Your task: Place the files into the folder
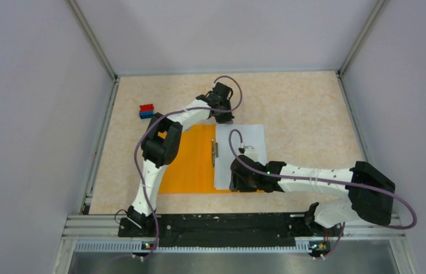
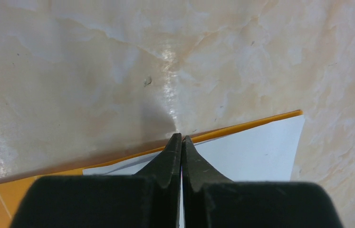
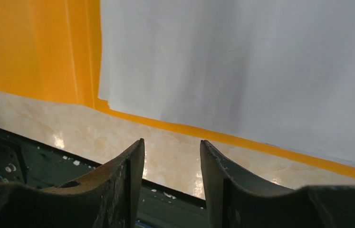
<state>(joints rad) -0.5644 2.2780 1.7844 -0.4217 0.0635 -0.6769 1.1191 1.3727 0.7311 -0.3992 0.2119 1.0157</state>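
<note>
paper sheets, thin and white, lie inside the flat open orange folder. left gripper is pinched together at their far edge, right gripper spread apart at the near edge. nudge softly so edges line up.

1 red-and-blue block at far left of table — beige marbled top, grey walls

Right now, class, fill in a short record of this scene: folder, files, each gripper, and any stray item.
folder: orange, lying open and flat
files: white sheets on the folder's right half, beside the clip
left gripper: shut, at folder's far edge
right gripper: open, at folder's near edge
stray item: red-and-blue block, far left, apart from folder
</note>
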